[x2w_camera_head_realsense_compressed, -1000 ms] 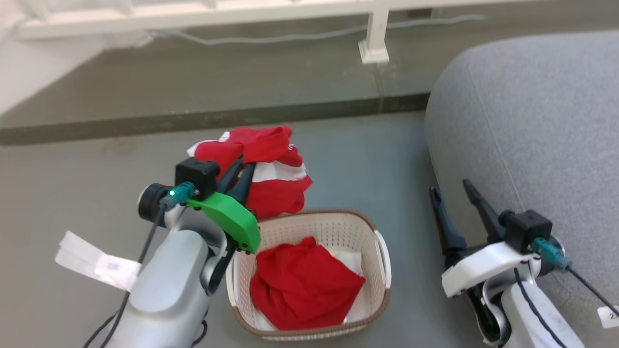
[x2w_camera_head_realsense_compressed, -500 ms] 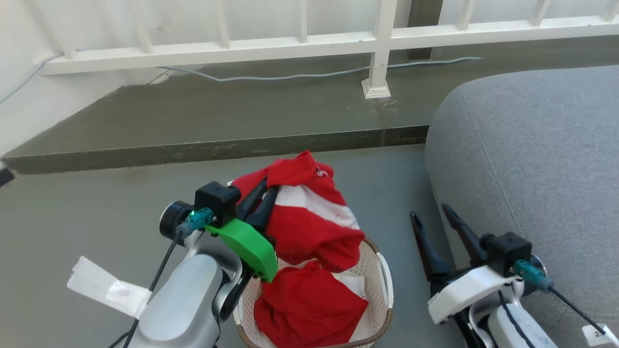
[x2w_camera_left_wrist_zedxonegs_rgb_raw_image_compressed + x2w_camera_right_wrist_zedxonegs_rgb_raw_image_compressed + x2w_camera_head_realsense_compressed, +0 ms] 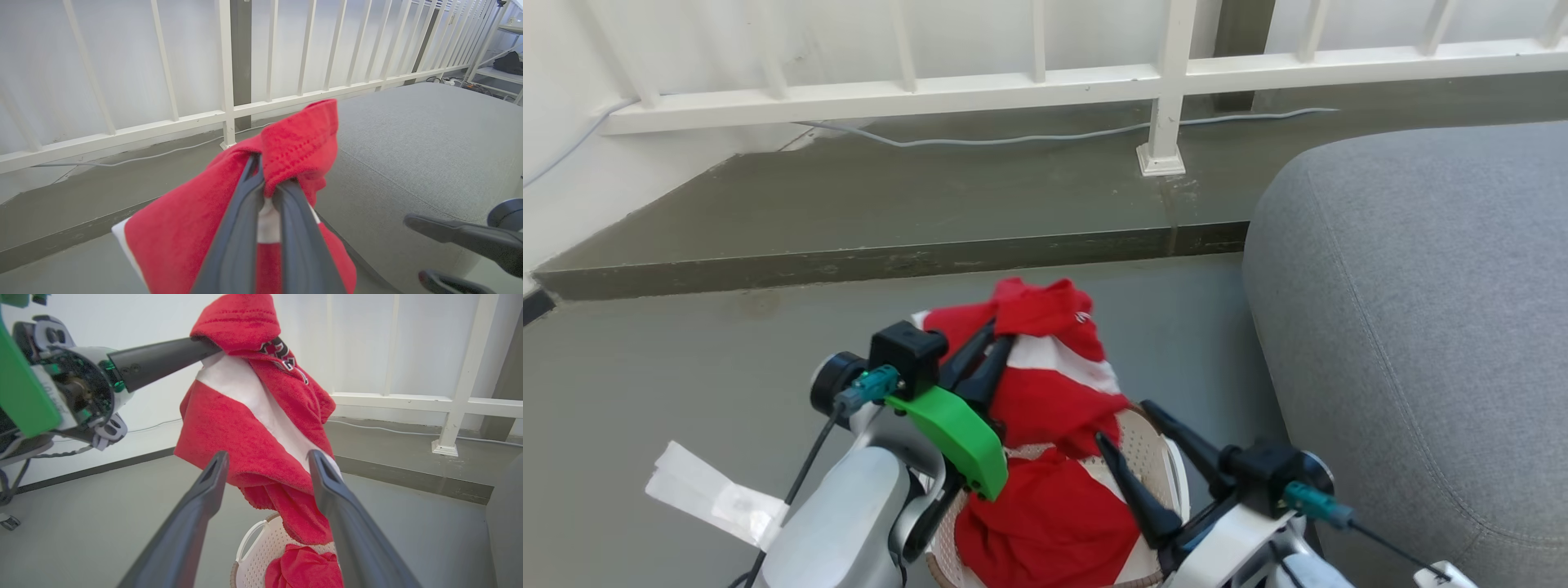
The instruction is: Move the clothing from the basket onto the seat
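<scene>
The left gripper is shut tight on a red cloth with a white stripe. The red cloth hangs from it, up over the basket. Its low end comes down to the basket's far rim. Near the top of the red cloth are black letters with white edges. They are folded over and I cannot read them.

A second cloth, also red, lies inside the basket.

The right gripper is wide open and holds nothing. It is at 4 o'clock from the red cloth and points at it.

The big grey seat is at 3 o'clock from the basket. A white tag hangs by the left arm, at 9 o'clock from the basket. Its print is too small to read.
</scene>
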`<state>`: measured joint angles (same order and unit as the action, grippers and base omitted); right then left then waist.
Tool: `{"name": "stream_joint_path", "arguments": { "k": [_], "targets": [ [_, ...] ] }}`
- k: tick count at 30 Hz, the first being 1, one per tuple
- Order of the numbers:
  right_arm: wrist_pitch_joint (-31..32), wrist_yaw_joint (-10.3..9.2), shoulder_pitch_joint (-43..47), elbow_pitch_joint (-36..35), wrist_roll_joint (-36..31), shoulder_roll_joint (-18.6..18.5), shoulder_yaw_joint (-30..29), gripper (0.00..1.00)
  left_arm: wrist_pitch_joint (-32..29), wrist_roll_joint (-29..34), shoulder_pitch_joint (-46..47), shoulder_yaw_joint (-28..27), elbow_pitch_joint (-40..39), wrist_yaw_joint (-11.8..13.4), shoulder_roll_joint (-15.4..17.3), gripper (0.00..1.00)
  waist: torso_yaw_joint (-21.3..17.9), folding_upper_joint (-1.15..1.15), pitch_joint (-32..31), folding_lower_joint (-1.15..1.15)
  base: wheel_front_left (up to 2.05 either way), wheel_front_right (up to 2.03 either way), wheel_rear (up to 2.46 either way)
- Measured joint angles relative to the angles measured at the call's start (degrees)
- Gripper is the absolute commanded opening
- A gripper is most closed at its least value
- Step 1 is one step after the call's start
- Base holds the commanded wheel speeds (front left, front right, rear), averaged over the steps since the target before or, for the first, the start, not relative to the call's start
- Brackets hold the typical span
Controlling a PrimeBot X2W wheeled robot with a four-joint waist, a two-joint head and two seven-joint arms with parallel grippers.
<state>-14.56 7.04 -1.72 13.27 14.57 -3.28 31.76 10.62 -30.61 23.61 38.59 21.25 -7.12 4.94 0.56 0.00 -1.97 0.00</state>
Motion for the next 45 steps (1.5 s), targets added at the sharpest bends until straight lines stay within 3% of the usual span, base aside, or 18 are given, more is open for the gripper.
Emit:
{"name": "stream_joint_path", "arguments": {
  "k": [8,19,20,21,22,40,41,42,45],
  "targets": [
    [0.43,0.02,-0.91,1.6,2.32,-0.09,5.6,1.0,-1.7,-0.41,-0.77,1.18,-2.56,-0.02,0.14,0.0,0.79,0.0,-0.29,0.0,0.0,0.0,0.0],
    [0.41,0.02,-9.28,5.9,6.82,-0.23,10.09,1.0,-3.59,-0.47,-1.6,2.92,-6.52,-0.02,0.35,0.0,1.93,0.0,-0.31,0.0,0.0,0.0,0.0],
    [0.41,0.02,-9.73,6.36,7.16,-0.25,10.23,0.86,-3.83,-0.47,-1.63,3.1,-6.92,-0.02,0.35,0.0,2.02,0.0,-0.31,0.0,0.0,0.0,0.0],
    [0.41,0.02,-10.06,6.75,7.69,-0.24,10.32,0.37,-4.03,-0.48,-1.63,3.28,-7.21,-0.02,0.35,0.0,2.11,0.0,-0.32,0.0,0.0,0.0,0.0],
    [0.41,0.02,-10.47,7.4,7.89,-0.23,10.38,0.0,-4.04,-0.58,-1.64,3.68,-7.46,-0.02,0.33,0.0,2.21,0.0,-0.32,0.0,0.0,0.0,0.0],
    [0.3,-0.13,-15.0,11.35,14.01,-0.3,14.24,0.0,-6.31,-1.29,-3.35,4.0,-11.28,0.01,1.57,0.0,2.79,0.0,-0.45,0.0,0.0,0.0,0.0],
    [0.3,-0.15,-15.27,11.51,14.27,-0.3,14.4,0.0,-6.47,-1.42,-3.47,4.03,-11.49,0.01,1.62,0.27,2.77,0.0,-0.44,0.0,0.0,0.0,0.0],
    [0.3,-0.16,-15.53,11.59,14.28,-0.3,14.48,0.0,-6.58,-1.41,-3.56,4.07,-11.72,0.01,1.7,1.0,2.74,0.0,-0.43,0.0,0.0,0.0,0.0],
    [0.3,-0.58,-16.03,11.57,14.63,-0.3,14.43,0.0,-6.61,-1.4,-3.61,4.03,-12.77,0.03,1.96,1.0,2.63,0.0,-0.38,0.0,0.0,0.0,0.0]
  ]
}}
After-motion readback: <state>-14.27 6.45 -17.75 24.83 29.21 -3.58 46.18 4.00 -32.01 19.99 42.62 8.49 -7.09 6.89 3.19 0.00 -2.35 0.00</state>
